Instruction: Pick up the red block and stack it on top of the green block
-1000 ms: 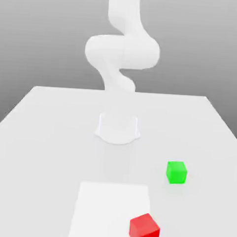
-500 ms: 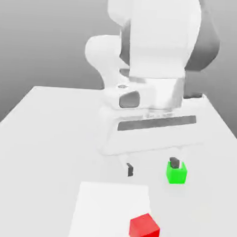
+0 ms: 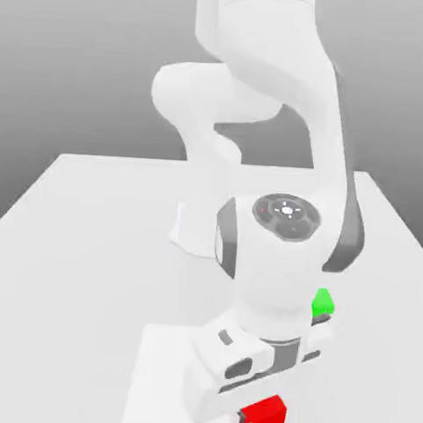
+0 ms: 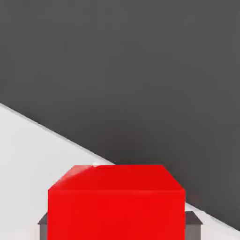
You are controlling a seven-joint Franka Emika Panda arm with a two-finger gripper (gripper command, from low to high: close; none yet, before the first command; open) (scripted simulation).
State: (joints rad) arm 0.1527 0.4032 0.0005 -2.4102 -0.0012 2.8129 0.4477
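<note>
The red block [image 3: 264,418] sits on the table at the near edge of the exterior view, slightly to the right. The white hand of my gripper [image 3: 240,375] is lowered right over it and hides its top left part. In the hand view the red block [image 4: 115,206] is seen close up, with a dark fingertip [image 4: 44,226] pressed against one side and another against the opposite side. The gripper is shut on the red block. The green block [image 3: 322,302] stands farther back to the exterior view's right, half hidden behind the arm's wrist.
The white table [image 3: 81,242] spreads to both sides, with a lighter square patch [image 3: 157,370] under the hand. The arm's base [image 3: 189,229] stands at the table's middle. In the hand view the table edge [image 4: 56,133] meets dark ground beyond.
The hand moved from above the green block down to the red block at the near edge. Its fingers went from open to shut on the red block.
</note>
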